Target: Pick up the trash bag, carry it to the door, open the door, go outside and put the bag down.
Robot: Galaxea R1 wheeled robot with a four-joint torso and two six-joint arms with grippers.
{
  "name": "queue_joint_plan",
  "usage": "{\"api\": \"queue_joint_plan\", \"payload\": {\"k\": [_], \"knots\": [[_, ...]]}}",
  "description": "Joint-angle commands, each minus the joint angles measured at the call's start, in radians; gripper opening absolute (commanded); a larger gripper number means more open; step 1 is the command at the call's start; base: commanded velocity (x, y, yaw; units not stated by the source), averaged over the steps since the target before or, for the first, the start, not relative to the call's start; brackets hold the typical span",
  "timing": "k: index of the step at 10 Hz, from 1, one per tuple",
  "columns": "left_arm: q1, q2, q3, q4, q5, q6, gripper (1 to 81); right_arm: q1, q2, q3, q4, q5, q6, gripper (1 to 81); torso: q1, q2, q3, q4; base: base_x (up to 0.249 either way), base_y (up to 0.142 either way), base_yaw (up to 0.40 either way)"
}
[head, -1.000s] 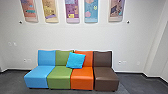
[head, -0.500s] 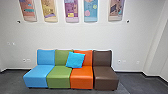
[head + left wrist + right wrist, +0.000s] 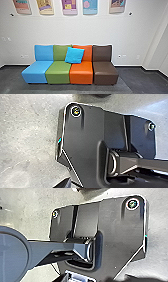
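Grey flr [image 3: 142, 83] w/ multicolour seats [image 3: 81, 71] nr white wall [image 3: 75, 32]; can't tell end effectors' state.

I can't make out any readable text or numbers. The posters [image 3: 70, 8] above the sofa [image 3: 81, 77] stay illegible to me

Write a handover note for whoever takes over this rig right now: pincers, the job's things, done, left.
Left pincer: state cannot be told. Right pincer: the same.
Job's things: I can't place the trash bag or the door from these pictures.
Where we are: indoors, facing a row of four seats in blue, green, orange and brown, with a bright blue cushion leaning where the green and orange backs meet.
Done: nothing I can confirm, pickup included.
Left: probably at least getting outside and putting the bag down.
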Motion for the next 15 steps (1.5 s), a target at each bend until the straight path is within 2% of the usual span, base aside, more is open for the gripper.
{"api": "queue_joint_plan", "payload": {"k": [1, 2, 4, 6, 8, 10, 14, 15], "knots": [[-0.095, -0.056, 0.034, -0.065, 0.082, -0.005, 81.1, 0.06, -0.132, 0.164, 0.012, -0.041, 0.012, 81.1, 0.062, -0.096, 0.001, 0.0, 0.0, 0.0, 0.0], [-0.11, -0.087, 0.093, -0.079, 0.105, -0.003, 81.1, 0.06, -0.161, 0.202, 0.015, -0.041, 0.014, 81.1, 0.081, -0.127, -0.008, 0.0, 0.0, 0.0, 0.0], [-0.132, -0.144, 0.181, -0.082, 0.105, -0.005, 81.1, 0.063, -0.193, 0.224, 0.014, -0.04, 0.026, 81.1, 0.125, -0.198, -0.011, 0.0, 0.0, 0.0, 0.0], [-0.162, -0.158, 0.189, -0.111, 0.112, -0.005, 81.1, 0.066, -0.223, 0.247, 0.015, -0.037, 0.029, 81.1, 0.17, -0.268, -0.011, 0.0, 0.0, 0.0, 0.0], [-0.188, -0.161, 0.189, -0.112, 0.129, -0.005, 81.1, 0.064, -0.255, 0.294, 0.014, -0.035, 0.029, 81.1, 0.214, -0.34, -0.106, 0.0, 0.0, 0.0, 0.0], [-0.21, -0.161, 0.189, -0.132, 0.142, -0.005, 81.1, 0.064, -0.279, 0.325, 0.014, -0.033, 0.029, 81.1, 0.244, -0.392, -0.139, 0.0, 0.0, 0.0, 0.0], [-0.254, -0.164, 0.187, -0.16, 0.158, -0.005, 81.1, 0.064, -0.321, 0.363, 0.014, -0.018, 0.029, 81.1, 0.334, -0.533, -0.271, 0.0, 0.0, 0.0, 0.0], [-0.265, -0.165, 0.186, -0.175, 0.16, -0.005, 81.1, 0.066, -0.325, 0.371, 0.014, -0.018, 0.029, 81.1, 0.356, -0.567, -0.258, 0.0, 0.0, 0.0, 0.0]]}}
